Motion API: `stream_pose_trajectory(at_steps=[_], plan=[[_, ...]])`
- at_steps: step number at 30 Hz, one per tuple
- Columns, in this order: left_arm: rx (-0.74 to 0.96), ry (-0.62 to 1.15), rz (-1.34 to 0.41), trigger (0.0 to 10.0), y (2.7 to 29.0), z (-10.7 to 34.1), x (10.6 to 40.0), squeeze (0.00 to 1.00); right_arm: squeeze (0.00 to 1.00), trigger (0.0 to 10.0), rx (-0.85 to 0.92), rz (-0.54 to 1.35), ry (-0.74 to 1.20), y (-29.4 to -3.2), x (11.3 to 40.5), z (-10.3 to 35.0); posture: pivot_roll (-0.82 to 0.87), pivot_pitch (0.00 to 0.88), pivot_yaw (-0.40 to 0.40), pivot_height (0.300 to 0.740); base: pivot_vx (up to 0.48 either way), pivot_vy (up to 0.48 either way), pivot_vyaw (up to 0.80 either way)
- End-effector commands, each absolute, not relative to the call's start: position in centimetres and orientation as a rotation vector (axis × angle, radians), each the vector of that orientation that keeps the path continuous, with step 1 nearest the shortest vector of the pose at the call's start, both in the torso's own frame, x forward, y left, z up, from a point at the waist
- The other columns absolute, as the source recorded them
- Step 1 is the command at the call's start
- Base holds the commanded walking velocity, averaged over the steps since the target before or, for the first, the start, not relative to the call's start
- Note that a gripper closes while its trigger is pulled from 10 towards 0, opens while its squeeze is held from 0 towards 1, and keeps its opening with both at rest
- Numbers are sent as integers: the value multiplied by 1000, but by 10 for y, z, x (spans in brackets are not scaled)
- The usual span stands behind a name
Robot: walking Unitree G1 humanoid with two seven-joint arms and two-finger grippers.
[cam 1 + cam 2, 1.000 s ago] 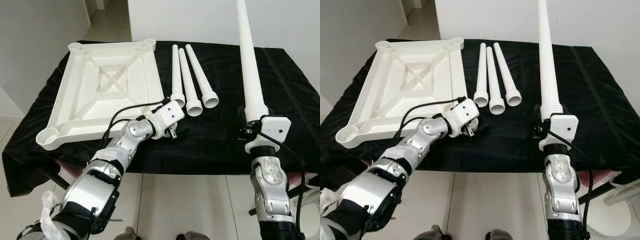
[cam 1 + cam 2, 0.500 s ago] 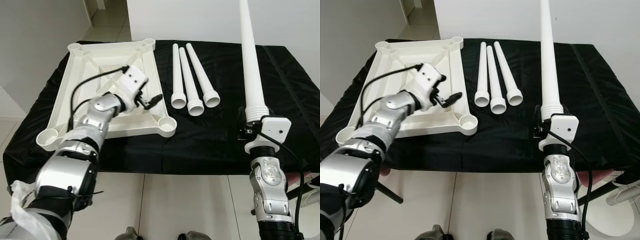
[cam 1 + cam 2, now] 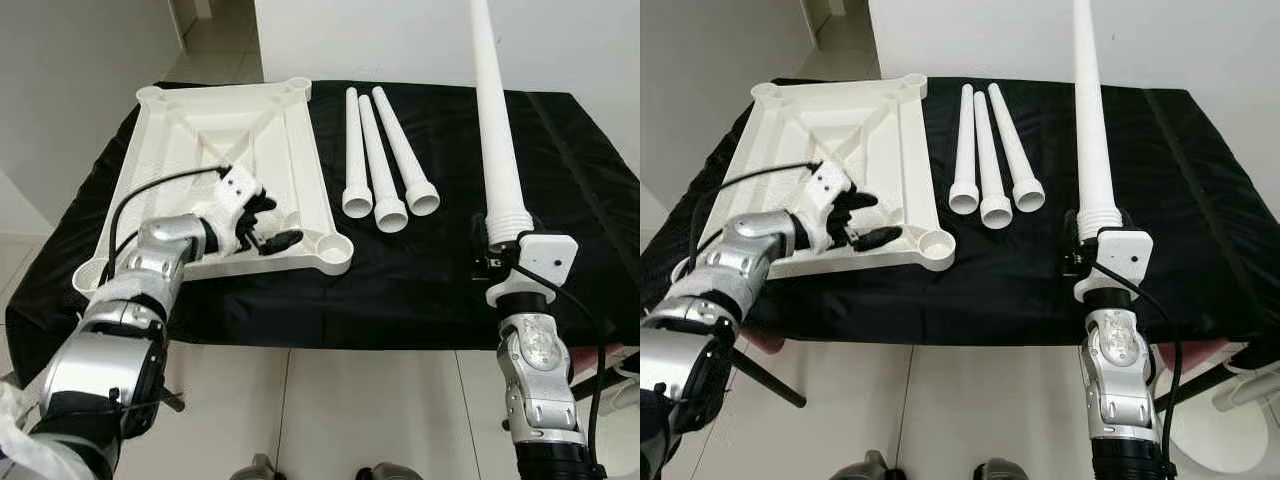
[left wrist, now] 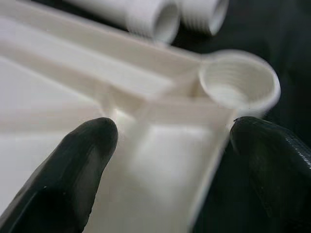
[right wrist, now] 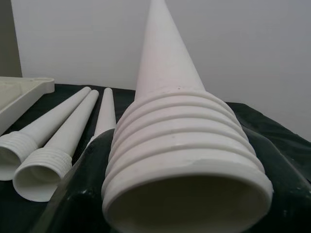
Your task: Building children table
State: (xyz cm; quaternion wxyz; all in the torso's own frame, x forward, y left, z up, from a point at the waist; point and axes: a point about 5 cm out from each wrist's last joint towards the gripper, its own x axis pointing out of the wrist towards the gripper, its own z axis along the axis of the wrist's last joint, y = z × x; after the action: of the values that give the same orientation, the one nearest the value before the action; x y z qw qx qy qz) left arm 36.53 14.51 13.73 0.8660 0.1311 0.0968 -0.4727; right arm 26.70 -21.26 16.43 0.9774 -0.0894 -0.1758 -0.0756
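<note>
Two hands at work. Left hand (image 3: 268, 228), a second ago off the near right corner of the upturned tabletop (image 3: 165, 160), half a second ago raised over its middle, now down low at the near edge beside the near right socket (image 3: 331, 247). Fingers (image 4: 82, 160) spread wide in the left wrist view, one over the inner panel, the other outside the rim, straddling the edge wall without pinching it yet. Likely means a grip to steady or shift the tabletop so a leg can go in.

Right hand (image 3: 1080, 252) unchanged throughout: closed around the threaded collar of one leg (image 3: 497, 130), held roughly level over the near right of the worktop (image 3: 560, 180), well apart from the tabletop.

Three more legs (image 3: 380, 150) lying side by side right of the tabletop, threaded mouths toward the near side.

All parts matte off-white plastic: legs long hollow tapering cones with ridged screw ends, tabletop square with diagonal ribs and round threaded corner sockets. Black cloth over the worktop, slightly creased.
</note>
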Motion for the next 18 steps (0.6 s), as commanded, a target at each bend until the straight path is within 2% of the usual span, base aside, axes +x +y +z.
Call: stream_pose_trajectory(at_steps=[1, 5, 8, 18], plan=[[285, 211, -1052, 10000, 143, 136, 362, 0, 0, 10000, -171, -144, -386, -211, 266, 170, -37, 9, 44, 740, 0, 0, 0], [254, 160, -972, 10000, 142, 140, 366, 0, 0, 10000, -162, -148, -401, -211, 265, 173, -36, 12, 47, 740, 0, 0, 0], [91, 0, -693, 10000, 141, 160, 380, 0, 0, 10000, -115, -180, -449, -213, 261, 179, -41, 13, 52, 740, 0, 0, 0], [4, -170, -566, 10000, 133, 159, 369, 0, 0, 10000, -54, -185, -439, -203, 246, 171, -55, 14, 61, 740, 0, 0, 0]])
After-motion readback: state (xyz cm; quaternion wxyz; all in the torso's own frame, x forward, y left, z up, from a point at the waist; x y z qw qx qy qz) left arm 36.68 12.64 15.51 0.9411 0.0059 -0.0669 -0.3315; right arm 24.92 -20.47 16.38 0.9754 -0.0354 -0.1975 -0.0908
